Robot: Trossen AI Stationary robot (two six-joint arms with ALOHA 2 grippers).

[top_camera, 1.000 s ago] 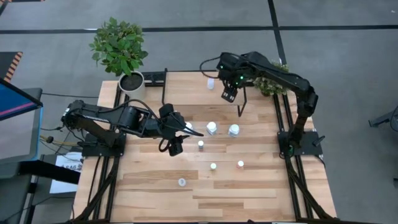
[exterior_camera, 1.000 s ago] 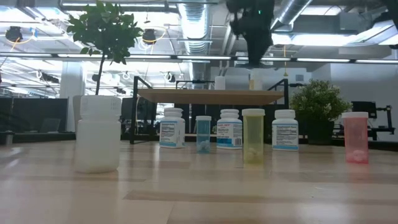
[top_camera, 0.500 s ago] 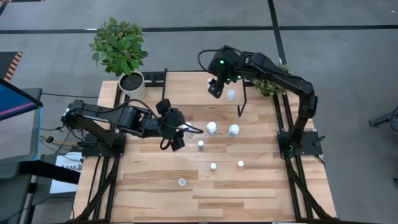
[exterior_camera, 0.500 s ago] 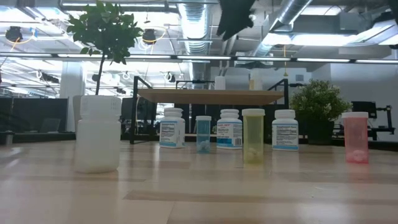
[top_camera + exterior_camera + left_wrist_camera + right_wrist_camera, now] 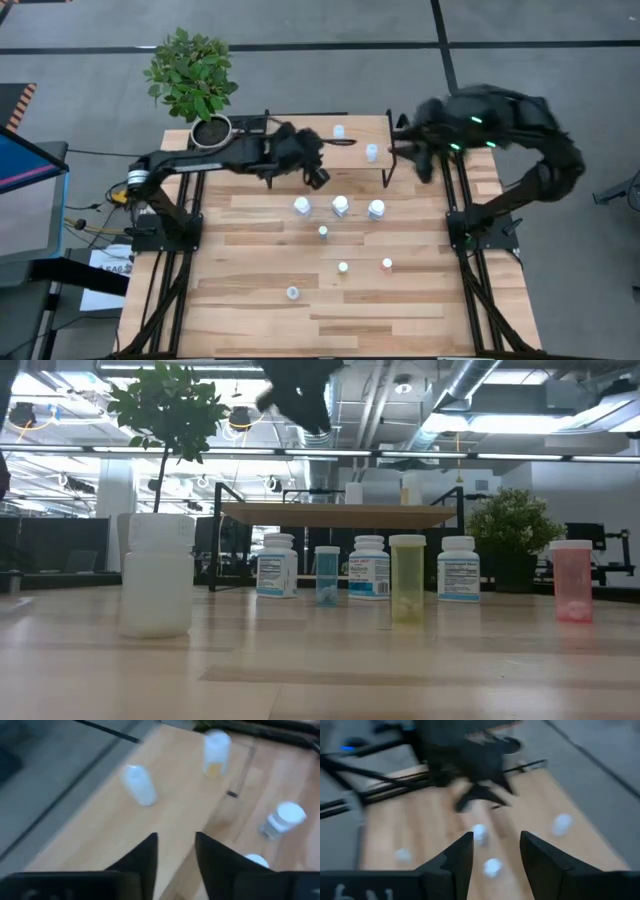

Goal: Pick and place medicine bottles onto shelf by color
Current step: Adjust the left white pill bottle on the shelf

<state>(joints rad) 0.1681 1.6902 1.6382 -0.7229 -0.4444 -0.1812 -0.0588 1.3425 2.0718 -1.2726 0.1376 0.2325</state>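
Left claw (image 5: 316,177) swung shelfward (empty); white bottle (image 5: 301,206) just beside.

Open workshop hall around a plank table

Grey floor (image 5: 300,70) crossed by dark lines; a leafy plant (image 5: 190,72) in a white pot (far left corner); exposed ducts (image 5: 470,385) and strip lights (image 5: 560,457) overhead, a bushy plant (image 5: 512,525) behind

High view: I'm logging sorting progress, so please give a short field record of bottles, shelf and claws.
shelf: two bottles on top
white bottles: three in a row on the table
small bottles: four on the table
left claw: open, empty, by the shelf
right claw: open, empty, beside the shelf's right end
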